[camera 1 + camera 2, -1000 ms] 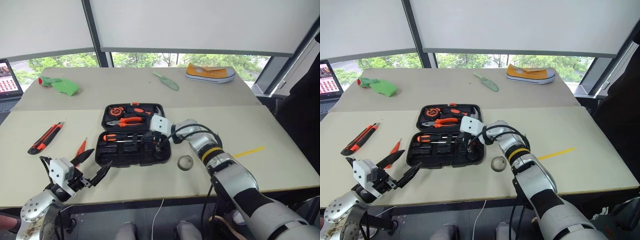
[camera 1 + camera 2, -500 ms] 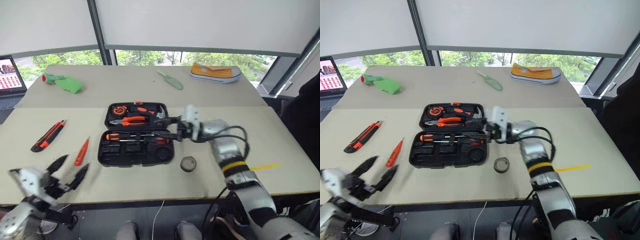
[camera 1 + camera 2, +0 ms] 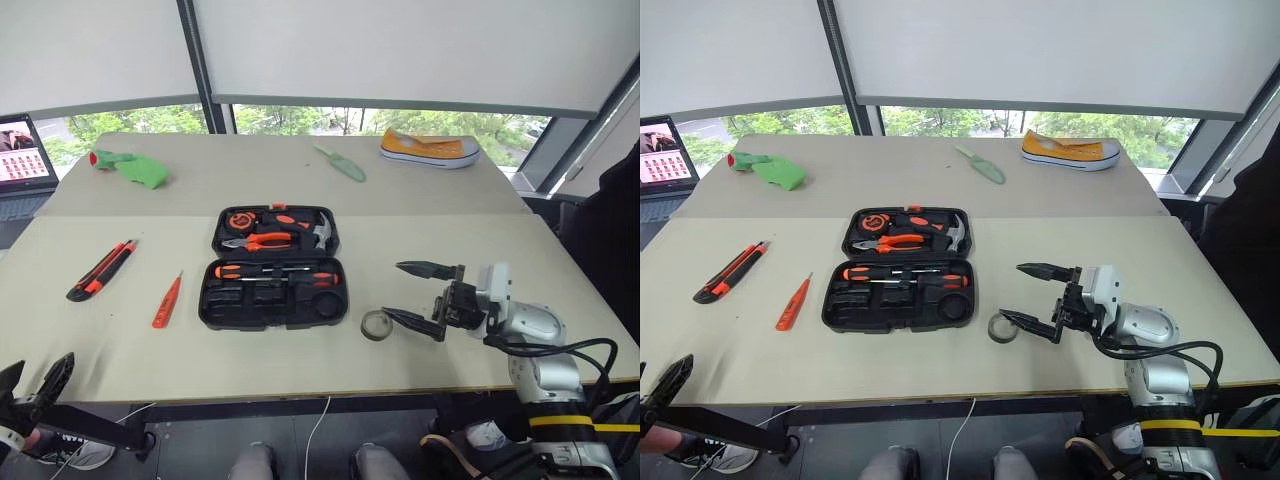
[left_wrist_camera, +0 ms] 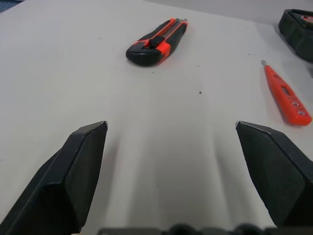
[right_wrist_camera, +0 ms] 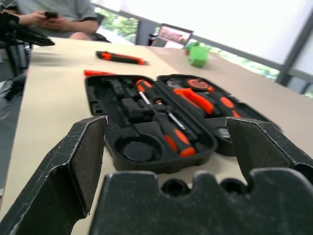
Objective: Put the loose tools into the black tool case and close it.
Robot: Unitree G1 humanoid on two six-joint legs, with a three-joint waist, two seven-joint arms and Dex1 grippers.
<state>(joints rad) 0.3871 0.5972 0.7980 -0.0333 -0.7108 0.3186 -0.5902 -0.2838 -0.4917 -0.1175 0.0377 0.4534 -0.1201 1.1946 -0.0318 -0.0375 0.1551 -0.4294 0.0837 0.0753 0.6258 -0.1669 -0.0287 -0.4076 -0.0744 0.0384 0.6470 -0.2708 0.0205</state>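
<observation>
The left gripper (image 4: 171, 147) has dropped back to the near left table edge, well apart from the tool case (image 3: 275, 272), its fingers spread wide with nothing between them. A second ago it hovered close to the case's near left corner. The right gripper (image 3: 415, 295) has pulled out of the case, where it was reaching in, and now hangs to the case's right, fingers wide apart and empty. The tape roll (image 3: 376, 325) lies just off the case's near right corner, beside the right gripper's lower finger. Two screwdrivers (image 3: 275, 272) now lie side by side in the open case's near half. Left of the case lies the small orange screwdriver (image 3: 167, 300), farther left the utility knife (image 3: 101, 271).
</observation>
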